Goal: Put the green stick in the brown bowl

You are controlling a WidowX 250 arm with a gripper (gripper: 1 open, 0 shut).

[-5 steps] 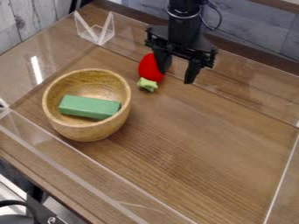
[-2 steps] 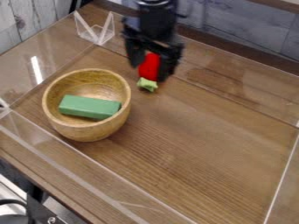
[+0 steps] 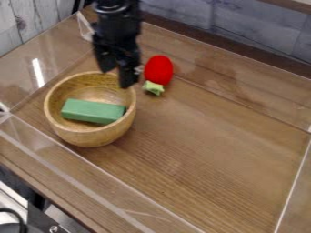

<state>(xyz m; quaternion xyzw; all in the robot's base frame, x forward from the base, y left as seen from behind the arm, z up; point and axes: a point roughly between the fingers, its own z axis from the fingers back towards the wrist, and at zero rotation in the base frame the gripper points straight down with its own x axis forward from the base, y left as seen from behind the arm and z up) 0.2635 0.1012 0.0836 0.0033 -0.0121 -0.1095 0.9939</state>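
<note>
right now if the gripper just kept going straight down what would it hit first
Most likely the far rim of the brown bowl. The gripper points down with open jaws over that edge; the green stick lies nearer the middle. With one view, depth is uncertain: it could land on the table just behind.

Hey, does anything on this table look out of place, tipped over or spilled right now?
Nothing stands out. The green stick lies flat inside the brown bowl, the bowl sits upright, and the red strawberry toy lies on the table beside it.

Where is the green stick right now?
The green stick lies inside the brown bowl, left in the camera view, near the red toy.
</note>
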